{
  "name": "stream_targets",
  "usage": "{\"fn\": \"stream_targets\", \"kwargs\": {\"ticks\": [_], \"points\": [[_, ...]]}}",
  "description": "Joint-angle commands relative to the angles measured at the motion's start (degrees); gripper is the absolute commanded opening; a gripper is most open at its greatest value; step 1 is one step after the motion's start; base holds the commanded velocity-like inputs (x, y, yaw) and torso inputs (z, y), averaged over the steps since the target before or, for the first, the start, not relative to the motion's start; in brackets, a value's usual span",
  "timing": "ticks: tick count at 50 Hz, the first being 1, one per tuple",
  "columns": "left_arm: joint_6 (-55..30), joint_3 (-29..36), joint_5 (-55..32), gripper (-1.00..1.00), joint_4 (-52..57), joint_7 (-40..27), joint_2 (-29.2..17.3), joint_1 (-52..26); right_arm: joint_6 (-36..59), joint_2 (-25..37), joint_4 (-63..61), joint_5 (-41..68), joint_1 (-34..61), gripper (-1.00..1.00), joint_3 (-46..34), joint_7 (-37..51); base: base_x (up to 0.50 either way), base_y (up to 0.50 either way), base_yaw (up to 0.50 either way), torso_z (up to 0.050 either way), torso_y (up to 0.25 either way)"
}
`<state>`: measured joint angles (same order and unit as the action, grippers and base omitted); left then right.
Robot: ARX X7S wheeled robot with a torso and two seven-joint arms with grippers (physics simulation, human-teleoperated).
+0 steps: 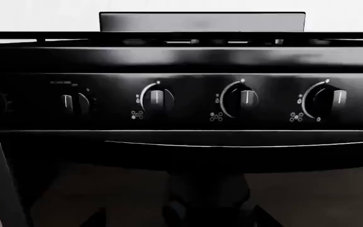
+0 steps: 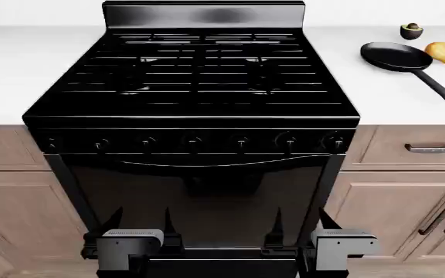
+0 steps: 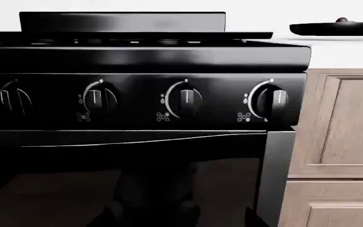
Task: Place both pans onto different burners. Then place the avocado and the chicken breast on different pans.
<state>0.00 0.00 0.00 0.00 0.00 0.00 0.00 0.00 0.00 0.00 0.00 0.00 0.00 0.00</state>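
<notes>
One black pan (image 2: 396,56) lies on the white counter right of the range, its handle pointing toward the front right; it also shows in the right wrist view as a pan (image 3: 330,28). The other pan is out of view. The avocado (image 2: 412,30) sits just behind the pan and the golden chicken breast (image 2: 441,51) lies at its right side. The burners (image 2: 257,78) under black grates carry nothing. My left gripper (image 2: 141,223) and right gripper (image 2: 301,223) hang low before the oven door, both open and empty, far from the pan.
A row of knobs (image 2: 195,141) and the oven door handle (image 2: 222,164) face the grippers. Wooden cabinets (image 2: 408,191) with dark handles flank the range. White counter (image 2: 21,63) lies on both sides, and a raised backguard (image 2: 203,13) stands behind the burners.
</notes>
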Motion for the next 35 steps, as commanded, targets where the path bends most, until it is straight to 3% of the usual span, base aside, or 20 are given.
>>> {"fn": "stream_targets", "kwargs": {"ticks": [1, 5, 35], "points": [[0.2, 1.1, -0.6, 1.0, 0.6, -1.3, -0.9, 0.3, -1.1, 0.9, -0.5, 0.0, -0.4, 1.0, -1.5, 1.6, 0.0, 0.0, 0.0, 0.0, 0.0], [1.0, 2.1, -0.9, 1.0, 2.2, -2.6, -1.8, 1.3, -3.3, 1.8, -1.0, -0.6, -1.1, 1.0, -3.3, 3.1, 0.0, -0.07, 0.0, 0.0, 0.0], [3.3, 4.9, -3.9, 1.0, 5.0, -5.5, -5.1, 3.2, -5.6, 4.7, -0.5, 3.0, -1.2, 1.0, -6.7, 5.5, 0.0, -0.5, 0.0, 0.0, 0.0]]}}
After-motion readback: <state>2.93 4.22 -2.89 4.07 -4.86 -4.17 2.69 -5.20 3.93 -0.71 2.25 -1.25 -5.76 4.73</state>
